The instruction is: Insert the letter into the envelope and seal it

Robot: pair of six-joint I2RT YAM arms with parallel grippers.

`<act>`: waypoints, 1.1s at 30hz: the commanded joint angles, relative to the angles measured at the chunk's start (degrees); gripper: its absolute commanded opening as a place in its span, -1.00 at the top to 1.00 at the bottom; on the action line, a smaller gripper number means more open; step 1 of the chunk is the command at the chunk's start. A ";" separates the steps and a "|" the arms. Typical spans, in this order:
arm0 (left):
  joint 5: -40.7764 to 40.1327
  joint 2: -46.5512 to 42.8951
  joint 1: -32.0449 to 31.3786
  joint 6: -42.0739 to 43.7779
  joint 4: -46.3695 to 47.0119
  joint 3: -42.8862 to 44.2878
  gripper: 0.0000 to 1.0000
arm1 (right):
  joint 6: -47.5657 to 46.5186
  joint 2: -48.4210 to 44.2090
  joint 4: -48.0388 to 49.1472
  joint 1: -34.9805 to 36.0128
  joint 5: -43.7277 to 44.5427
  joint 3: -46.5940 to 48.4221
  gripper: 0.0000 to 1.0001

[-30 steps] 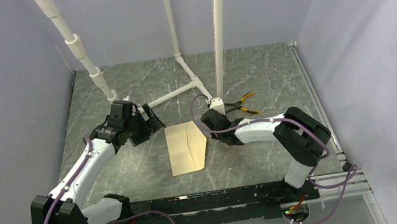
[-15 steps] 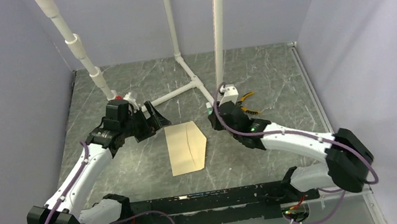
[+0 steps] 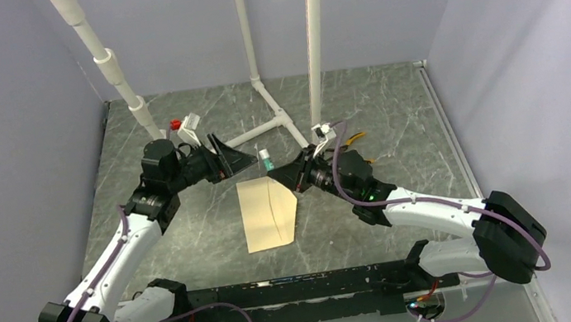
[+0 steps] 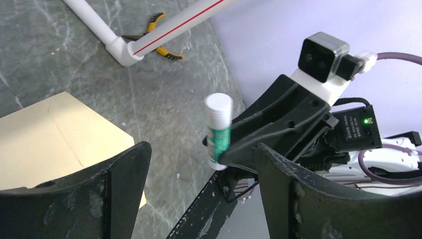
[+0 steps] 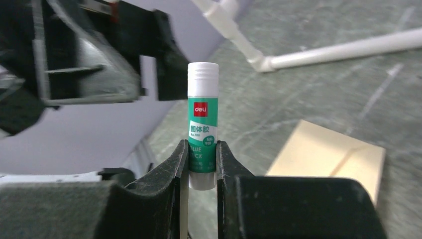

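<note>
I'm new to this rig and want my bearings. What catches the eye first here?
A green-and-white glue stick stands upright, pinched by the right gripper in the air between the arms. The left gripper faces it, jaws open. Below, a tan envelope lies flat on the table.

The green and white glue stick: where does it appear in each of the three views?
Top external: green and white glue stick slightly above centre, just above the plain tan paper envelope in the picture.
Left wrist: glue stick mid-frame, upright; envelope at left.
Right wrist: glue stick centre, upright in the right gripper; envelope lower right.
Shared landmark: the envelope.
</note>
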 commanded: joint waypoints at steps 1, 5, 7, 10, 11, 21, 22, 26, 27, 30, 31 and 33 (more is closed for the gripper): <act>5.77 1.18 0.04 -3.13 10.92 -1.08 -0.63 | 3.82 0.55 14.14 0.07 -7.31 0.99 0.91; 9.20 3.07 -0.07 -6.69 16.72 -1.98 -0.47 | 3.67 1.69 13.53 0.08 -9.16 3.03 0.91; 11.60 4.29 -0.28 -9.27 20.25 -2.56 -0.36 | 3.88 2.16 13.23 0.07 -9.44 3.71 0.91; 12.93 5.29 -0.62 -11.33 22.72 -3.36 -0.09 | 4.15 2.77 13.19 0.07 -9.94 4.47 0.91; 13.08 5.44 -0.80 -11.33 22.51 -3.44 0.03 | 4.44 2.92 13.72 0.07 -10.10 4.37 0.91; 13.18 4.80 -2.13 -2.96 16.68 -2.32 0.95 | 3.06 2.81 7.71 0.07 -10.58 6.86 0.43; 12.58 4.49 -2.17 0.26 14.50 -1.52 0.95 | 2.16 1.35 3.86 0.07 -10.25 7.05 0.19; 10.33 2.87 -2.18 9.23 7.14 2.38 0.95 | -2.96 -5.71 -14.43 0.20 -5.12 10.58 -0.32; 10.72 2.47 -2.18 10.09 6.96 3.00 0.95 | -4.72 -7.00 -17.63 0.15 -5.03 11.46 -0.39; 12.01 2.83 -2.18 10.44 6.43 5.88 0.95 | -11.18 -6.89 -26.20 -0.02 -8.65 16.03 -0.43; 12.98 3.48 -2.18 10.31 5.97 7.20 0.95 | -12.87 -5.91 -28.35 0.02 -10.42 17.43 -0.43; 14.75 5.44 -2.18 10.29 4.10 9.66 0.95 | -14.47 -4.25 -30.15 -0.02 -13.41 19.05 -0.43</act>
